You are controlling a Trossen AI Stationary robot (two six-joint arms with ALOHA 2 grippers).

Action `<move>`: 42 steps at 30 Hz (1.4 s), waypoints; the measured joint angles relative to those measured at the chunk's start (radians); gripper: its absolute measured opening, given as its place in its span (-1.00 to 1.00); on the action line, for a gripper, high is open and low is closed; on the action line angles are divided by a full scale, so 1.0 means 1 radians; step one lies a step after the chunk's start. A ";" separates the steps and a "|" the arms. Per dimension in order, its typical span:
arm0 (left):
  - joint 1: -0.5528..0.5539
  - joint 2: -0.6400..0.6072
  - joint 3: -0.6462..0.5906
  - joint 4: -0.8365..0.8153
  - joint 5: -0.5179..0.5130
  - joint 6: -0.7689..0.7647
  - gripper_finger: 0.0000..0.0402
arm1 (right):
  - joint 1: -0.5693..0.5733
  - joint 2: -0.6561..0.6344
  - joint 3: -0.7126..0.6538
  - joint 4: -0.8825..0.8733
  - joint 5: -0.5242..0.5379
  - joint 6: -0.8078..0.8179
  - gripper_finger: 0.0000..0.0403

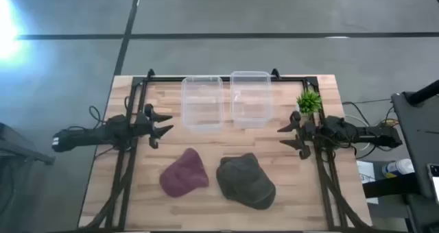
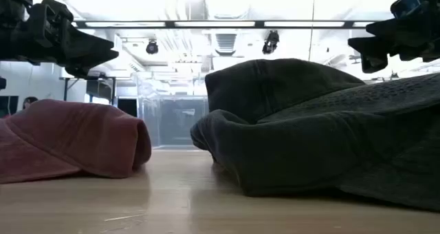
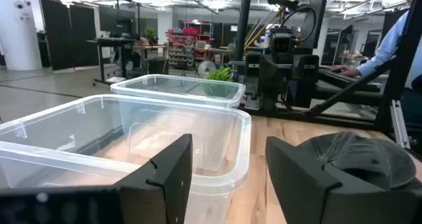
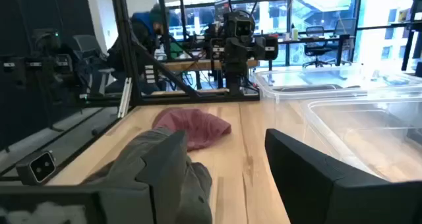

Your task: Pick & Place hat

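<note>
From above I see my left gripper [image 1: 167, 123] hanging over the left side of the wooden worktop [image 1: 137, 185], its jaws about half open with nothing between them, pointing toward the middle. In its wrist view the two dark fingers [image 3: 173, 171] stand well apart, and beyond them sit the near clear container [image 3: 132, 138] and the second one behind it. Moving right on the worktop, the maroon hat [image 1: 184, 173] lies crumpled near the front edge, well clear of that gripper. Behind it, toward the back edge, the left clear container [image 1: 202, 103] and the right clear container [image 1: 250, 98] stand side by side, almost touching; I can make out nothing inside either. Just beside the maroon hat, on its right, lies the dark olive hat [image 1: 246, 181], the larger of the two, its brim toward the front right; from table height the two hats sit close with a narrow gap between them. Further right, a small green plant [image 1: 309, 101] stands near the back right corner. My right gripper [image 1: 283, 136] hovers just in front of the plant, jaws likewise about half open and empty, facing the middle; past its fingers [image 4: 165, 174] I see the olive hat close by and the maroon one farther off.
</note>
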 joint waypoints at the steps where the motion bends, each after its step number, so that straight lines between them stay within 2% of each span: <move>1: 0.000 0.000 0.000 0.000 0.000 0.000 -0.07 | 0.000 0.000 0.000 0.000 0.000 0.000 0.01; 39: 0.000 0.000 0.000 0.000 0.000 0.000 -0.07 | 0.000 0.000 0.000 0.001 0.000 0.003 0.01; 42: 0.000 0.000 0.000 0.000 0.000 0.000 -0.07 | 0.001 0.000 0.000 0.008 -0.002 0.164 0.01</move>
